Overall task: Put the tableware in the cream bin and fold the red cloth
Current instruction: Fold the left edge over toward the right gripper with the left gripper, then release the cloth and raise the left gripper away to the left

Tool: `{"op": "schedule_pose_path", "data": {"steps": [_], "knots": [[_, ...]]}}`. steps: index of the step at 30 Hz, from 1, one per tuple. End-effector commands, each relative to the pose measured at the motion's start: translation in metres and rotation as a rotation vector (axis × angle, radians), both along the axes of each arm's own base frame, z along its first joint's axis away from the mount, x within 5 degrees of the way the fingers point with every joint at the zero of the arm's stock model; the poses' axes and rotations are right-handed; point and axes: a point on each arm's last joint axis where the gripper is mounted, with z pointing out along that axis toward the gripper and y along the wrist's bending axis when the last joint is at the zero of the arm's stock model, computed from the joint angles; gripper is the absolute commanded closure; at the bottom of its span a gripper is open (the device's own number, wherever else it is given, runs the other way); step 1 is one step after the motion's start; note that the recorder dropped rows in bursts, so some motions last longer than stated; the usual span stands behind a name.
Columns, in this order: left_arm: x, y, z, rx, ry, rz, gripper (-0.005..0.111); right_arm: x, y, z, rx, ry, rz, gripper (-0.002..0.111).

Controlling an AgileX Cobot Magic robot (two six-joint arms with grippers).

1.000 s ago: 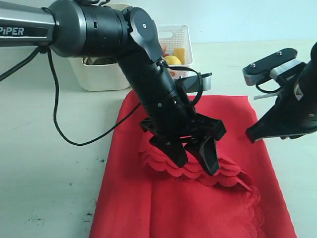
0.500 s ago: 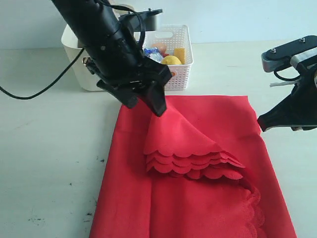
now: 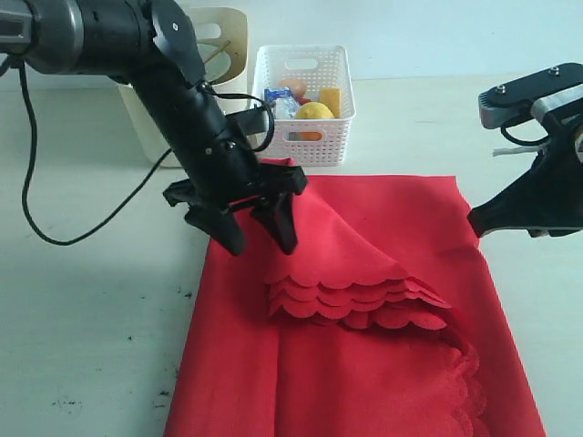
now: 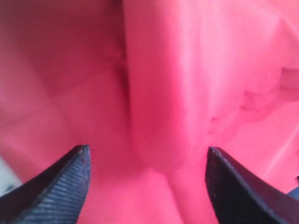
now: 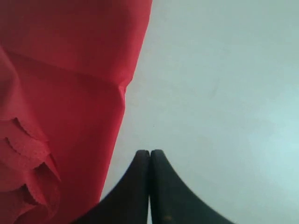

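A: Tableware status?

B: I'm not seeing any plate, cup or cutlery lying on the table (image 3: pixel 91 300). The cream bin (image 3: pixel 146 127) is standing at the back left. The left arm is blocking most of it, so I'm not confirming what's inside. I'm judging that part as likely done.

A: Food?

B: A lemon (image 3: pixel 314 111) and cheese (image 3: pixel 330 96) are sitting in the white basket (image 3: pixel 314 137) just beside the bin.

A: Cloth?

B: The red cloth (image 3: pixel 364 364) is lying mostly flat on the table in front of both bins. One corner is lying turned over onto the middle, with its scalloped edge bunching in stacked layers. I'm calling that a rough partial fold, not a finished one.

A: Grippers?

B: The left gripper (image 3: pixel 260 244) is pointing down at the cloth's far left corner, next to the turned-over flap, with its jaws spread wide and gripping nothing. I can't tell whether it's touching the fabric. The right gripper (image 5: pixel 149 155) is hanging over bare table just beside the cloth's right edge, fingertips pressed together and empty.

A: What's left?

B: I'm reading it as all cloth work: squaring up that flap and folding the rest over.
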Motion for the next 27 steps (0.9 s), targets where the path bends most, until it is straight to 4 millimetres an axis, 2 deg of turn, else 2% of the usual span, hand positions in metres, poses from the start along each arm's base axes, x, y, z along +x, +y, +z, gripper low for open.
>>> {"op": "schedule_pose_path", "data": {"steps": [1,5,8,12,14,20,25,26,27], "knots": [[0.003,-0.014,-0.015,-0.118,0.080,0.097,0.039,0.002,0.001,0.003,0.035,-0.026,0.001,0.108],[0.007,-0.027,-0.025,-0.248,0.138,0.190,0.039,0.002,0.003,0.003,0.048,-0.028,0.011,0.108],[0.012,-0.042,-0.023,-0.427,0.210,0.248,0.039,0.002,0.003,0.003,0.049,-0.030,0.012,0.108],[0.017,-0.059,0.010,-0.775,0.243,0.198,0.040,0.002,0.003,0.003,0.049,-0.030,0.012,0.108],[0.023,-0.060,0.023,-0.851,0.213,0.176,0.040,0.002,0.003,0.003,0.049,-0.030,0.012,0.108],[0.039,-0.042,0.047,-0.842,0.096,0.138,0.040,0.002,0.004,0.003,0.066,-0.025,0.015,0.108],[0.041,-0.020,0.055,-0.706,0.023,0.088,0.042,0.001,0.008,0.003,0.101,-0.018,0.029,0.108],[0.040,-0.013,0.059,-0.644,-0.005,0.066,0.052,0.001,0.012,0.003,0.140,-0.011,0.051,0.108],[0.040,-0.010,0.061,-0.616,-0.017,0.058,0.058,0.000,0.014,0.003,0.158,-0.010,0.062,0.108]]}}
